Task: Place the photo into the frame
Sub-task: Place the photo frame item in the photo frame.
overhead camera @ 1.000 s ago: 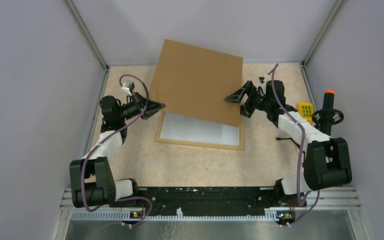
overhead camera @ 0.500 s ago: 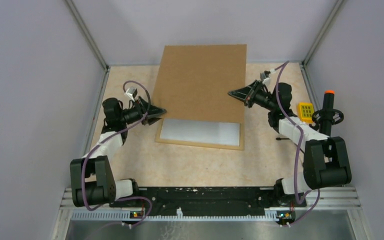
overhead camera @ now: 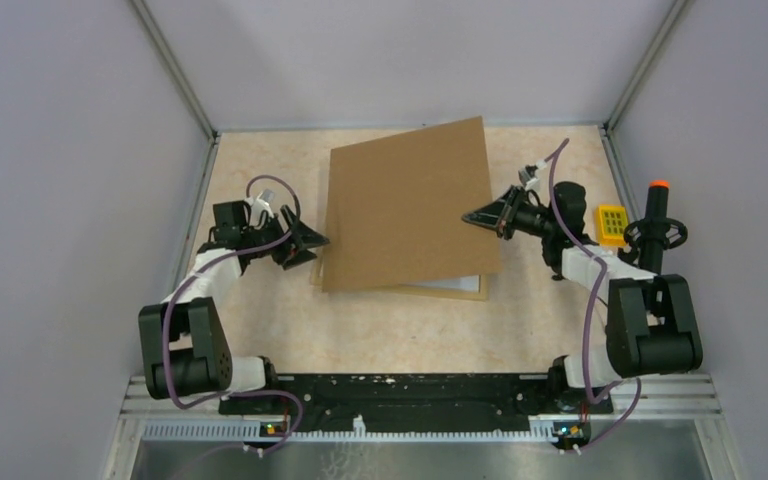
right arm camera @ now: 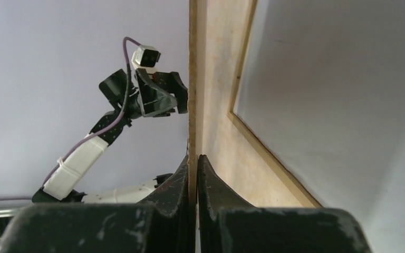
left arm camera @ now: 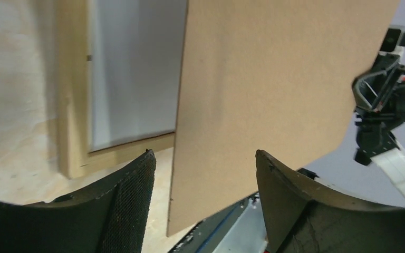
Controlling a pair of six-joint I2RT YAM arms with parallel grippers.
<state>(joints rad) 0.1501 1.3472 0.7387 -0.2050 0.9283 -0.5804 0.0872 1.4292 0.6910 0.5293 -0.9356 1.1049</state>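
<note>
Plain brown backing board (overhead camera: 405, 205): right gripper (overhead camera: 475, 217) clamped on its right edge, tilted over light wooden frame (overhead camera: 450, 293) on worktop. Left gripper (overhead camera: 312, 243): jaws apart, beside board. Photo: unseen. Step, likely: positioning backing; next, lay it on frame.

We see the board (overhead camera: 408, 205) as a brown pressed-fibre sheet, matt and finely grained, with a raw cut edge. The frame (left arm camera: 73, 100) looks like light natural wood, smooth and without gloss. The pale panel (left arm camera: 132, 74) inside it is smooth with a soft sheen; we cannot tell whether it is glass or card. The table (overhead camera: 380, 330) has a matt, beige, mottled surface. On the left gripper (left arm camera: 203, 158) the fingers (left arm camera: 129, 211) are black plastic, one with a fine mesh-like texture. The right gripper (right arm camera: 194, 158) shows the same black plastic, scuffed with pale marks. The rail (overhead camera: 430, 428) at the near edge is bare ribbed metal, and the walls (overhead camera: 60, 200) are plain matt grey
</note>
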